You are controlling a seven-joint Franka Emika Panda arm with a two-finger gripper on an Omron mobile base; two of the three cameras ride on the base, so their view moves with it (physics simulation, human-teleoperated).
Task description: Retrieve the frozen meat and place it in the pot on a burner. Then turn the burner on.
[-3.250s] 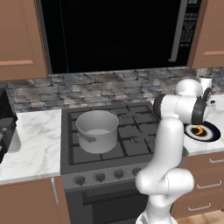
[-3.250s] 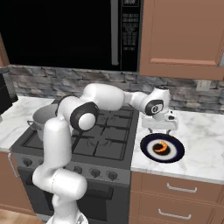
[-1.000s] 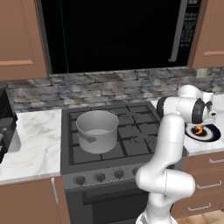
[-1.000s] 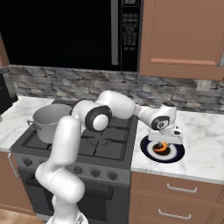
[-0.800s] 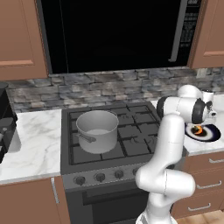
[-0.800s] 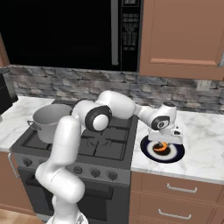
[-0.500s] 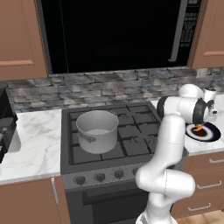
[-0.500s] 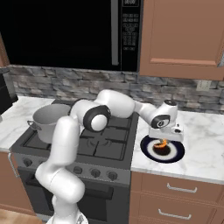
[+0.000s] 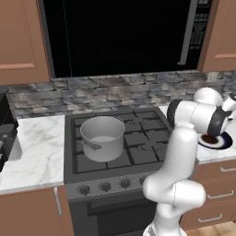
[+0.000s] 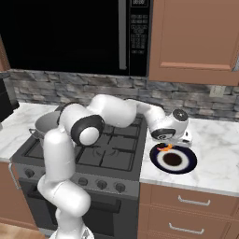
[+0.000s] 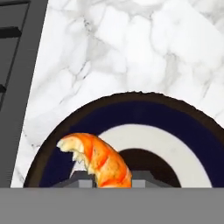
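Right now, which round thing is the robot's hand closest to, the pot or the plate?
The dark blue plate on the marble counter right of the stove. The gripper hangs just over its rim, holding an orange shrimp. The silver pot sits far across on the stove.

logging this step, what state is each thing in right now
pincer: shut on the shrimp
shrimp: gripped, lifted above the plate
plate: on the marble counter, nothing left on it
pot: upright on a stove burner, empty
microwave: door closed
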